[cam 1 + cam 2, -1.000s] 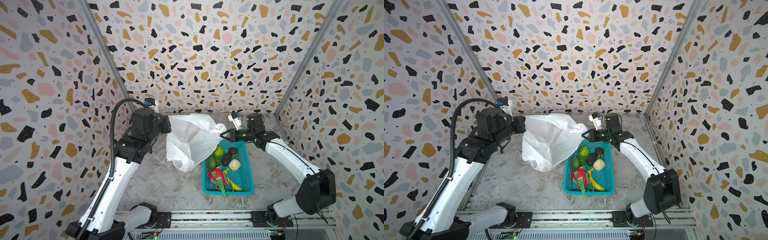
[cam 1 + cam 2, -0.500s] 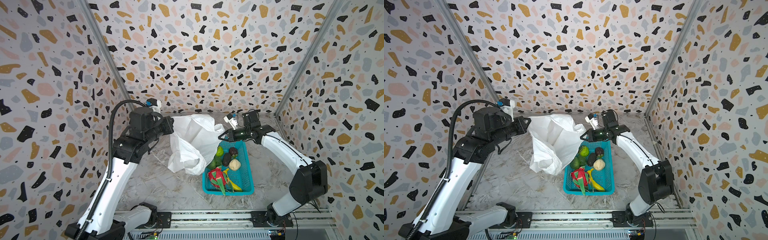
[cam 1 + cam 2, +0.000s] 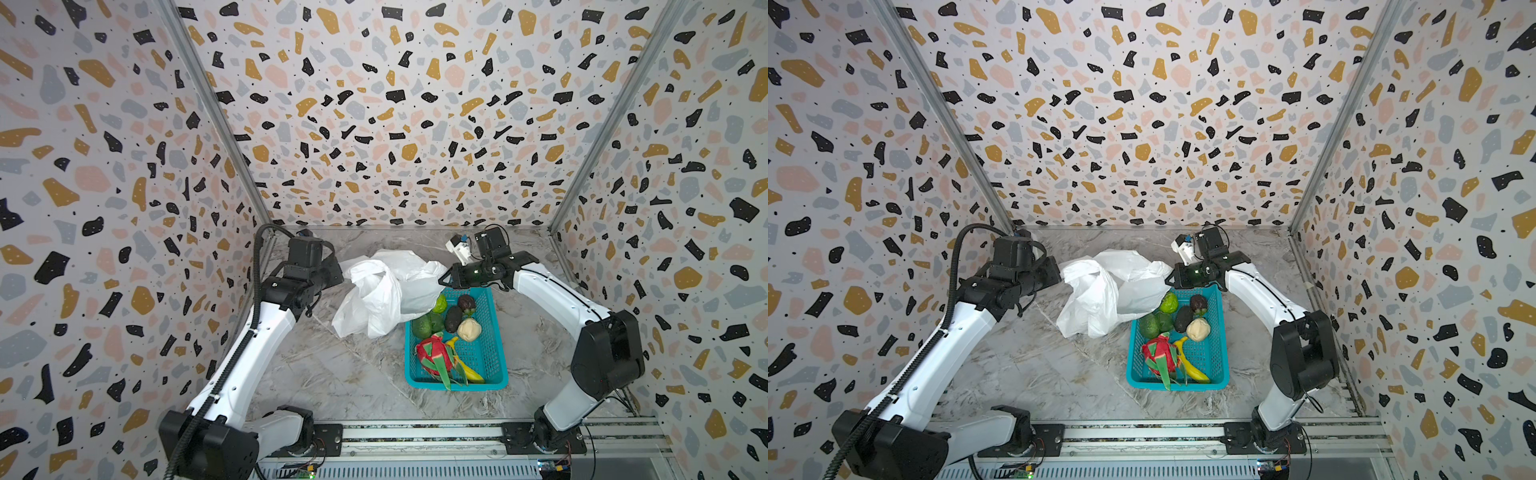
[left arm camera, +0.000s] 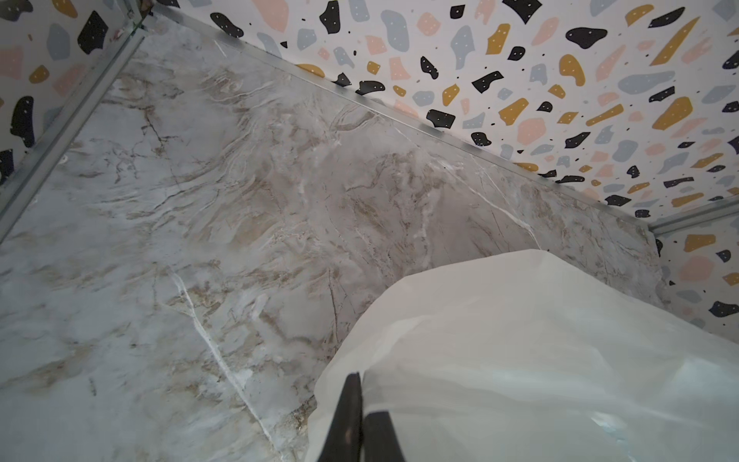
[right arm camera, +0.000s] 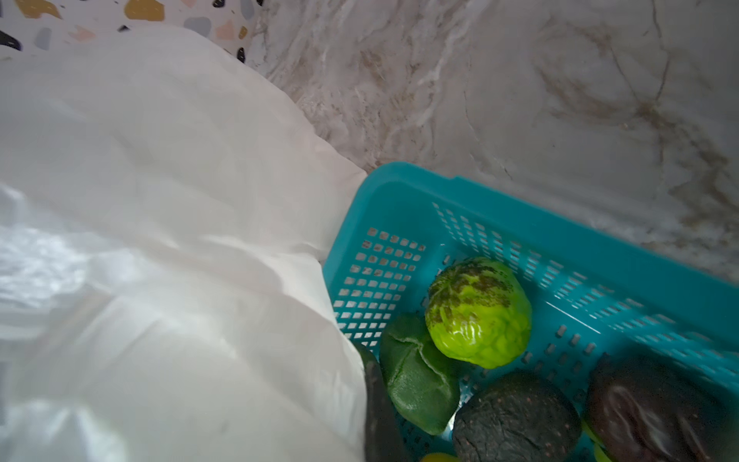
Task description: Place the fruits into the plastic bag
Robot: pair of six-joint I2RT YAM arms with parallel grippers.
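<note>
Left pincer [image 4: 362,396] is clamped on one edge of the white plastic bag [image 3: 382,291]. Right pincer [image 3: 445,278] is closed on the opp. edge. The bag hangs between them, its bottom draped on the marble worktop [image 3: 332,374] & over a corner of the teal basket [image 3: 457,385]. Fruits [image 3: 453,319] – incl. dragon fruit [image 3: 432,357], banana [image 3: 471,373] – lie in the basket.

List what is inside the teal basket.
Visible in the teal basket: dragon fruit, banana, a pale round fruit, two dark fruits, a bright green bumpy fruit and dark green ones. The plastic bag drapes over its far corner.
</note>
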